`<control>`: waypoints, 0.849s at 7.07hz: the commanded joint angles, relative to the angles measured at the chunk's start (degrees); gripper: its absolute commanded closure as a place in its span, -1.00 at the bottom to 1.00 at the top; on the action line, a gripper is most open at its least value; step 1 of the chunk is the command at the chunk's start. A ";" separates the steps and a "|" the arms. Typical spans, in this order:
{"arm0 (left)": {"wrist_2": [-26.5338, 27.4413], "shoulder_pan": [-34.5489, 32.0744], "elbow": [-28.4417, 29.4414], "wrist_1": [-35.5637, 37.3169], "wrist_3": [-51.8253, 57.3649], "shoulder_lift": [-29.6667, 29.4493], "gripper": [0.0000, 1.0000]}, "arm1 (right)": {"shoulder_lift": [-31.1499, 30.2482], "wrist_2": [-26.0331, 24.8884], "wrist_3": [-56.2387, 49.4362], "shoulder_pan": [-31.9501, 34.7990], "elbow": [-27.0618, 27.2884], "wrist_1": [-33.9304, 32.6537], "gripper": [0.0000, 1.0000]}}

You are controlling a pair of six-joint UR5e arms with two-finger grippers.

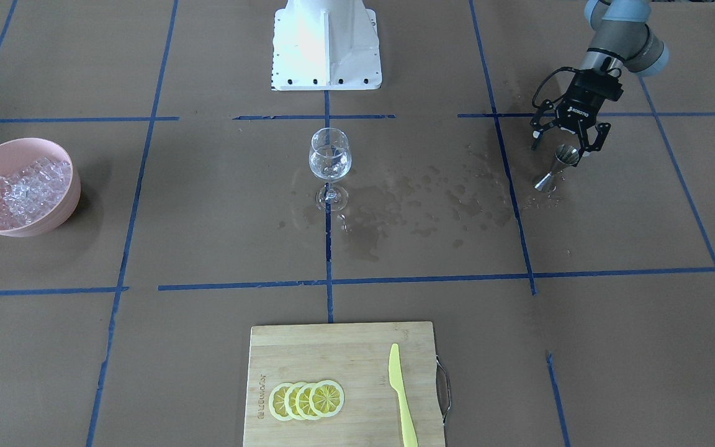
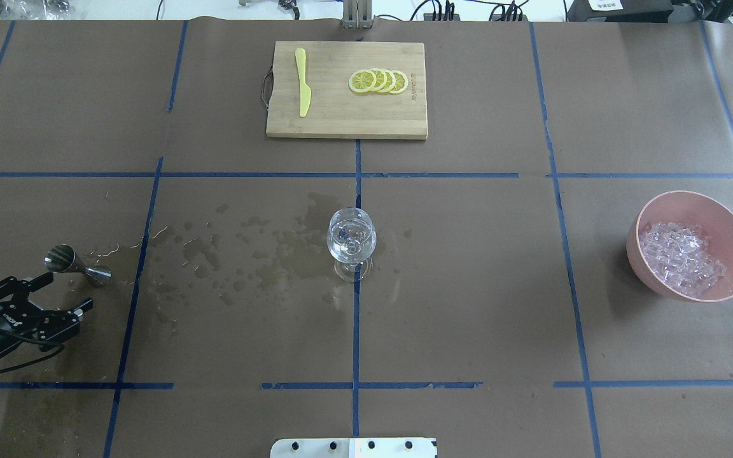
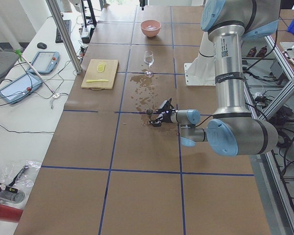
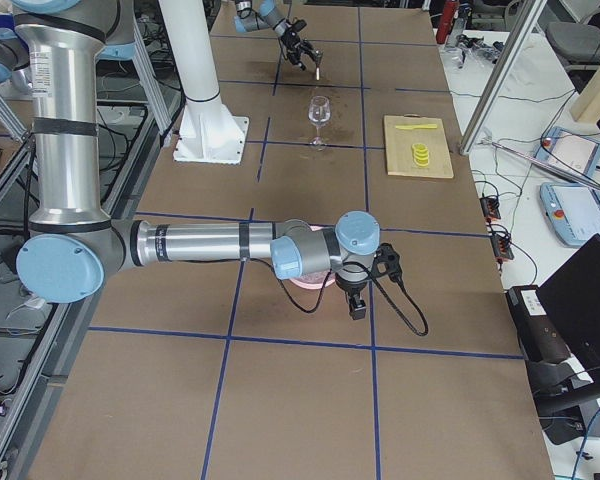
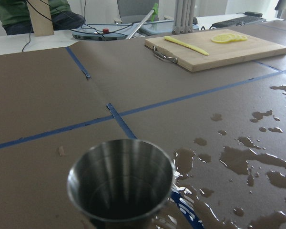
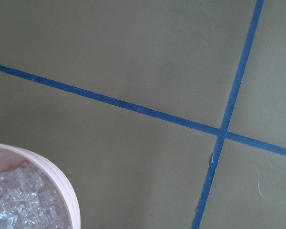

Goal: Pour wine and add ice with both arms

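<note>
My left gripper (image 1: 562, 148) is open, low over the table, also seen in the overhead view (image 2: 69, 291). The steel jigger (image 1: 556, 166) stands upright just in front of its fingertips, not gripped; the left wrist view shows its cup (image 5: 120, 179) close up, and I cannot tell if it holds liquid. The stemmed glass (image 1: 330, 162) stands at the table's middle (image 2: 351, 238) with a little clear wine in it. The ice (image 1: 28, 189) partly fills the pink bowl (image 2: 697, 207). My right gripper (image 4: 358, 300) shows only in the exterior right view, by the bowl; it is open.
Wet spill patches (image 1: 432, 198) lie between the glass and the jigger. A wooden board (image 2: 335, 121) with lemon slices (image 2: 378, 81) and a yellow knife (image 2: 303, 83) lies at the far side. The white base block (image 1: 326, 43) stands behind the glass.
</note>
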 commanded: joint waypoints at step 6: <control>-41.25 -30.03 0.41 5.14 11.79 10.21 -1.00 | -7.59 2.97 9.02 -6.83 12.22 3.92 -1.00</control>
